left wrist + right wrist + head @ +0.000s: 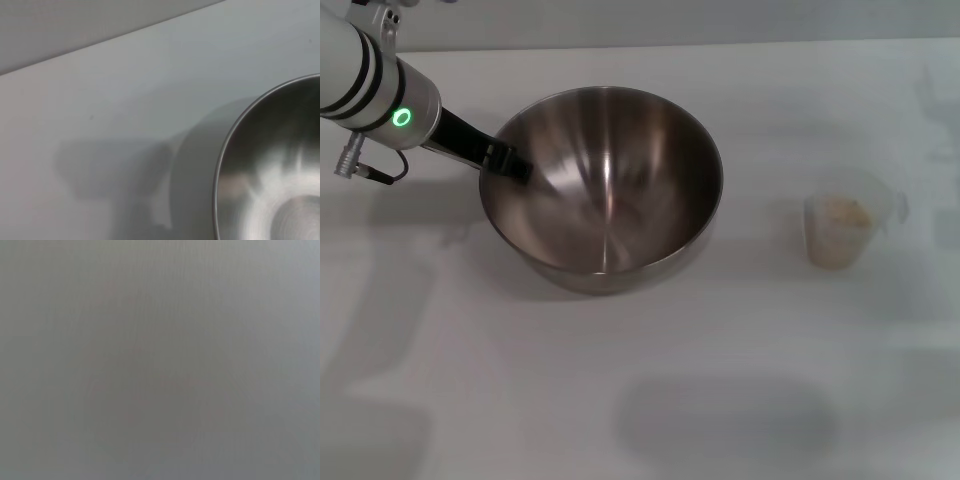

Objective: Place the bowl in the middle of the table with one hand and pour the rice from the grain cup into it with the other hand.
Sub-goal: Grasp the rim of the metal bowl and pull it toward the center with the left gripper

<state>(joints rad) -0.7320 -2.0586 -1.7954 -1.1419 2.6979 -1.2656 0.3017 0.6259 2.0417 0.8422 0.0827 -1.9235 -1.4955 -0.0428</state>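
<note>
The steel bowl (605, 190) stands upright on the white table (640, 400), a little left of its middle, with nothing inside. My left gripper (506, 162) reaches in from the upper left, its black fingers still open at the bowl's left rim. The left wrist view shows part of the bowl (272, 175) and bare table (100, 100). To the right of the bowl, well apart from it, the clear grain cup (842, 232) stands upright, holding pale rice (847, 213). My right gripper is out of view; its wrist camera shows only a plain grey surface.
The left arm's white wrist with a green light (402, 118) hangs over the table's far left. The table's far edge (720, 45) runs along the top of the head view.
</note>
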